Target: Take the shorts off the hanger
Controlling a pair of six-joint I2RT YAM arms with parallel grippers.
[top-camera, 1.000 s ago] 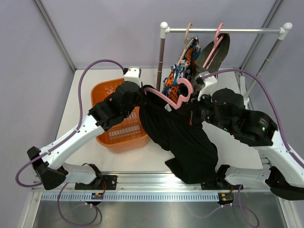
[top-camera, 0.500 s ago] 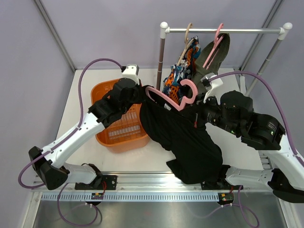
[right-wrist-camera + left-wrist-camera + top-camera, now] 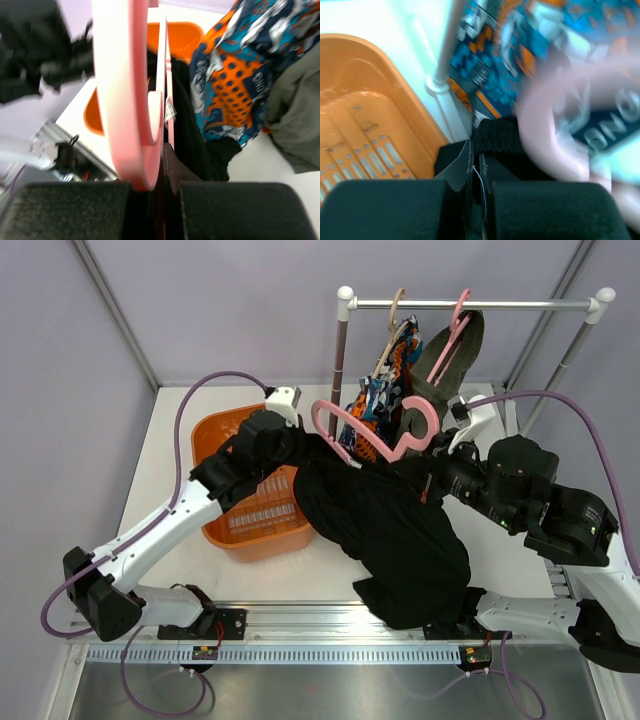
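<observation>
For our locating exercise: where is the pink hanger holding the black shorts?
Top view, centre: the pink hanger sits just in front of the patterned shorts, right of the orange basket, gripped by the right gripper.

**One pair down front, two hanging behind**

The rack is standing at the back right of the table, with the left hanging shorts and the right hanging shorts side by side on it. In front, the loose shorts are sprawling from mid-table to the near edge, with the basket sitting on their left. The left gripper is pinching their back-left edge. The right gripper is clamping the hanger at their back edge.
</observation>
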